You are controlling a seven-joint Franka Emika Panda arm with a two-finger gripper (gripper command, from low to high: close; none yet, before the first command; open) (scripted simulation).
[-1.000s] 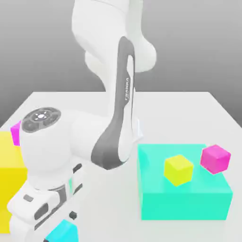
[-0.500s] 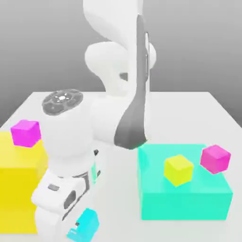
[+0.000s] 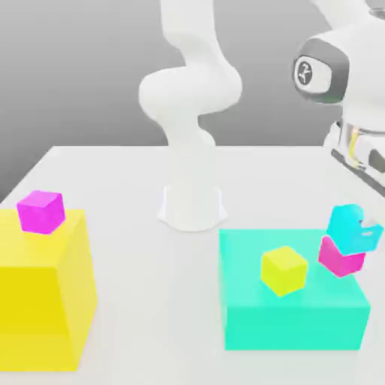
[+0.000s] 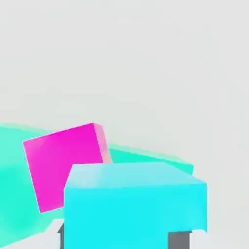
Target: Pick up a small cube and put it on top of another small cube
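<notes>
The arm [image 3: 346, 68] reaches over the exterior view's right side, above the big teal block [image 3: 293, 301]. Its gripper [image 3: 359, 225] pinches the small cyan cube [image 3: 352, 228], hovering tilted just above the magenta cube [image 3: 340, 258] on that block. Placing is underway; next it needs levelling, lowering, releasing. A second ago the hand was low at the left, near the yellow block [image 3: 41, 301].

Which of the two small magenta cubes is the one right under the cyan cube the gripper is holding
The small magenta cube on the large teal block, directly beneath the held small cyan cube. The other magenta cube sits on the big yellow block.
</notes>
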